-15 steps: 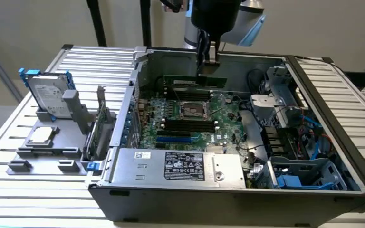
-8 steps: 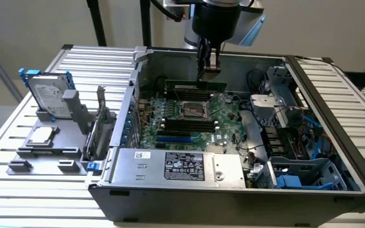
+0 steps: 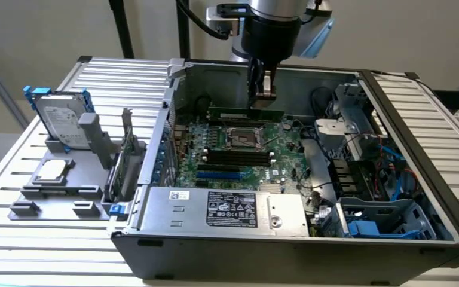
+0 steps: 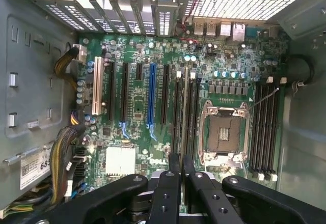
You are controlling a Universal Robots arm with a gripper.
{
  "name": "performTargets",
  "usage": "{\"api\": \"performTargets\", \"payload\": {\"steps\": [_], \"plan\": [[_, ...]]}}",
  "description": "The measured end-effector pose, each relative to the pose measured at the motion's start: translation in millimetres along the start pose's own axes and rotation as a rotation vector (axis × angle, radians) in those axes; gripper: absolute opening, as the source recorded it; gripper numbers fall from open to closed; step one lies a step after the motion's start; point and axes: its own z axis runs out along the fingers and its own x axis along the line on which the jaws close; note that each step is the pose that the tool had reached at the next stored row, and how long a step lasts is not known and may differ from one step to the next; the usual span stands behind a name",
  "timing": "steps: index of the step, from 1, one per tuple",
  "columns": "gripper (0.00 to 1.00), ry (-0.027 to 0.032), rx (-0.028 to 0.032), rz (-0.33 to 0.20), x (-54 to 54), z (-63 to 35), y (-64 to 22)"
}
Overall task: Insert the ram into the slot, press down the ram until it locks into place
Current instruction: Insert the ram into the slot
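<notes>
Gripper [image 3: 265, 98] closed narrow on the ram [image 3: 241, 112], over the near slots.
The ram hangs edge-down directly under the gripper, pinched by its upper long edge. It lies along the slot [image 4: 176, 109] bank on the near side of the CPU socket [image 3: 244, 139], inside the open case [image 3: 293, 257]. Cannot tell if seated. Judged light, stiff, thin and brittle, with fragile chips and contacts; hold by the board edges and load evenly.

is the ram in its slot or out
Out: the gripper holds the ram above the motherboard, clear of the black slots.
</notes>
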Motion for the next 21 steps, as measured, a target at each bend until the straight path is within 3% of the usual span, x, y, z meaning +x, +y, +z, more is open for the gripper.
{"api": "performTargets", "payload": {"steps": [21], "plan": [[0.13,-0.0011,0.0004,0.028,1.5,38.1,-1.4]]}}
